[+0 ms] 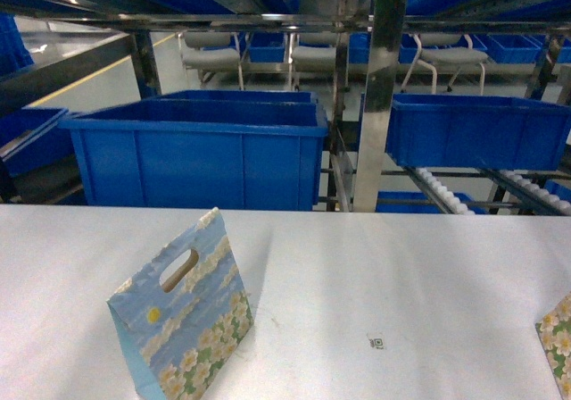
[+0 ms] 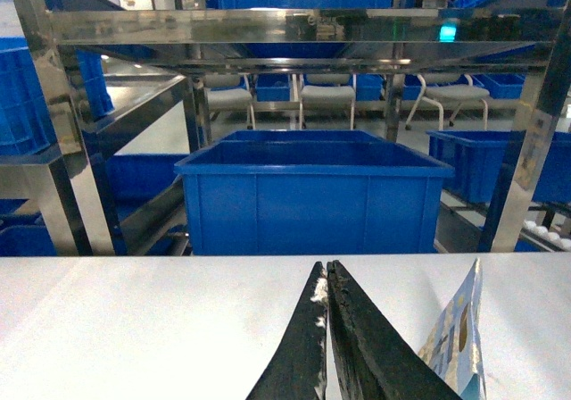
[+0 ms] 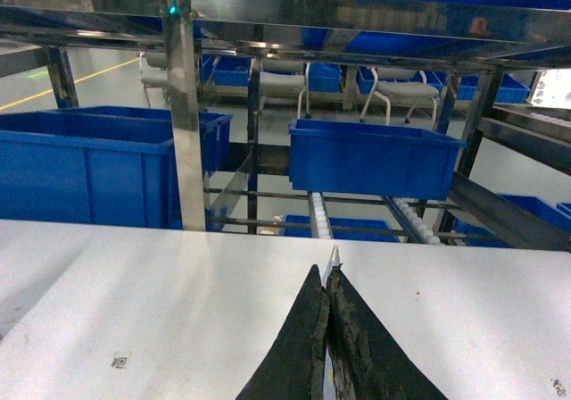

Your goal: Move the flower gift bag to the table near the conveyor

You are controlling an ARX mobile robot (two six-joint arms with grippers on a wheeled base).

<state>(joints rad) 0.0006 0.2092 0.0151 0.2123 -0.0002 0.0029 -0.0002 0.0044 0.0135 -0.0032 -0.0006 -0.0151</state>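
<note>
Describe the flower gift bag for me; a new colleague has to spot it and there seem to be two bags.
Start at the white table in front of the blue bins. The flower gift bag stands upright at its front left. It shows blue sky, clouds and daisies with a cut-out handle hole, whereas the other bag only peeks in at the right edge.

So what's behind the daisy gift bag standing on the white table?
Behind the daisy-printed paper gift bag, bare white tabletop runs to its far edge, then a large blue plastic bin stands beyond. The bag's interior stays hidden.
</note>
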